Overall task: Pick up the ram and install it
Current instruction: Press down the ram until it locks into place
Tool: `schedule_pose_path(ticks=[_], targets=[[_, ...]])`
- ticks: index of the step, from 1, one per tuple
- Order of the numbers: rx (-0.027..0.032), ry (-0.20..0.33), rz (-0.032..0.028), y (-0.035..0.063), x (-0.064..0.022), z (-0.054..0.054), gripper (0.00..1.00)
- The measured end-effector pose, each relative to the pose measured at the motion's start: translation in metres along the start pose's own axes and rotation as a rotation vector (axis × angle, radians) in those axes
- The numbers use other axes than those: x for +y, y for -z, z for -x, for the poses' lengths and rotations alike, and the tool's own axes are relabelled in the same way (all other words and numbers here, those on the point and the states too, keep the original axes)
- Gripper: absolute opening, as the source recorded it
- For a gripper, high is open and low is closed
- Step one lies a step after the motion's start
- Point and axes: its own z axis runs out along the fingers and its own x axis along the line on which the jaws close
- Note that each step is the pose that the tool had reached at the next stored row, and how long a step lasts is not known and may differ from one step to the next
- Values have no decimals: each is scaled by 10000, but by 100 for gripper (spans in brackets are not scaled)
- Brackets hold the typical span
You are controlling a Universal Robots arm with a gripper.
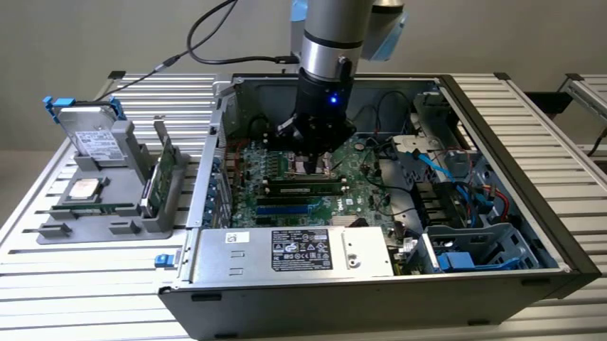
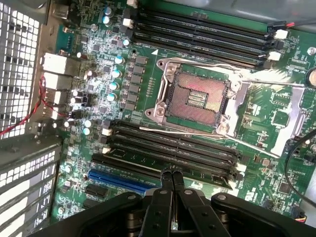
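1. Standing on its long edge in the grey holder [image 1: 104, 227] on the bench [image 1: 85, 284], one ram [image 1: 92, 209] has its long axis running towards the exterior view's left and right.
2. Beside it are one upright expansion card [image 1: 167, 170] and one processor chip [image 1: 85, 188].
3. Well apart, the gripper [image 2: 173, 174] hangs closed and holds nothing, above the motherboard [image 2: 98, 74] inside the computer case [image 1: 493, 213].
4. Two banks of memory slots [image 2: 168, 148] flank the processor socket [image 2: 195, 96].

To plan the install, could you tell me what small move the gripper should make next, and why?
Probably a gentle push straight down: the shut gripper hangs just above the ram standing in its motherboard slot, and I cannot tell whether it is latched.
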Motion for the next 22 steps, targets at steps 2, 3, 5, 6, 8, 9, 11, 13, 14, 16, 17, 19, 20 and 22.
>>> schedule_pose_path(ticks=[2,3,5,6,8,9,11,13,14,16,17,19,20,22], targets=[[14,-250,14,0,0,0,10],[21,-376,22,0,0,0,10],[36,-630,36,0,0,0,10],[43,-761,42,0,0,0,10],[58,-1008,51,0,0,0,10],[64,-1130,56,0,0,0,10],[77,-1375,65,0,0,0,10],[90,-1626,71,0,0,0,10],[95,-1741,74,0,0,0,10],[74,-1956,83,0,-1,0,10],[-4,-2014,80,1,-1,0,10],[-238,-2095,66,0,0,0,10],[-367,-2142,58,0,0,0,10],[-455,-2207,58,-1,0,-1,10]])
